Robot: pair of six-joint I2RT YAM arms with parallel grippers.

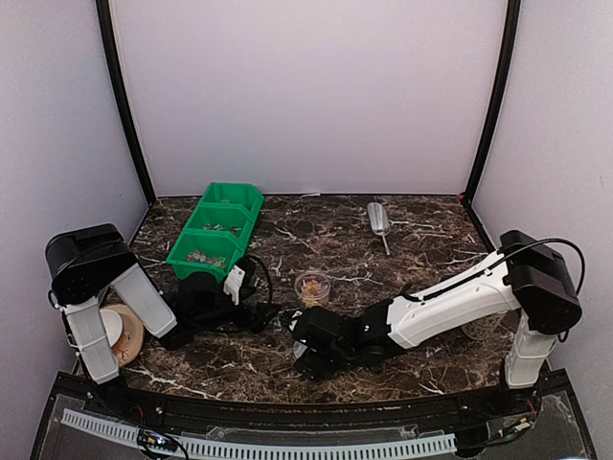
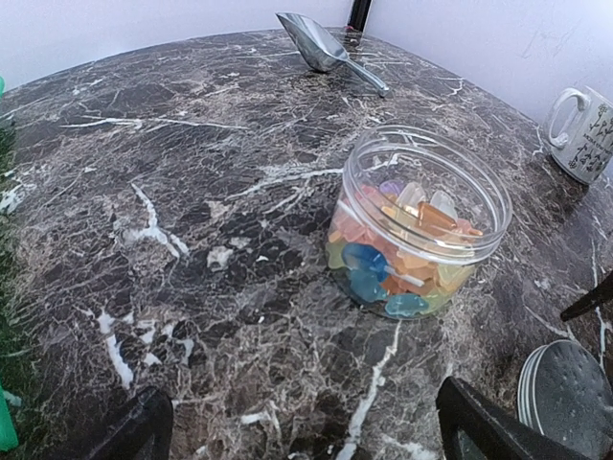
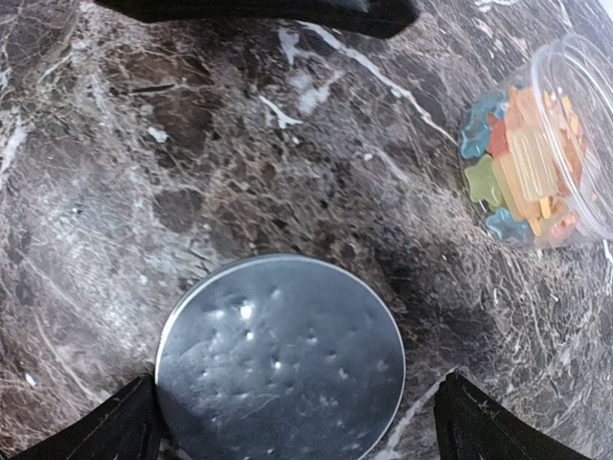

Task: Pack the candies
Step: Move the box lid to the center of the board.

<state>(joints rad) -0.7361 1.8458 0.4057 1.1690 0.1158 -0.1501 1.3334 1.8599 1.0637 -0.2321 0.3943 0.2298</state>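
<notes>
1. Though no lid covers the clear round tub (image 2: 359, 158), the candies (image 2: 402, 249) sit inside it, a mixed heap of orange, yellow, blue, green and pink pieces that reaches close under the rim.
2. The tub stands upright on the dark marble table (image 1: 431, 249), with bare stone all round it.
3. To the left of the tub in the top view, the left gripper (image 2: 306, 422) points at it with its fingers spread wide. It holds nothing and stays apart from the tub.
4. On the near side of the tub, toward the arm bases, a round metal lid (image 3: 278, 364) lies flat on the table.
5. The right gripper (image 3: 302, 412) hangs over that lid with its fingers wide apart, one on each side. A gap shows at the right-hand finger, so the lid is not clamped.
6. Beyond the tub and to its right, near the back wall, a metal scoop (image 2: 321, 48) lies on the table.
7. Right of the tub in the left wrist view, a white mug (image 2: 584, 129) stands upright.
8. Left of the tub and farther back, a green bin (image 1: 215, 230) holds small bits too tiny to identify.
</notes>
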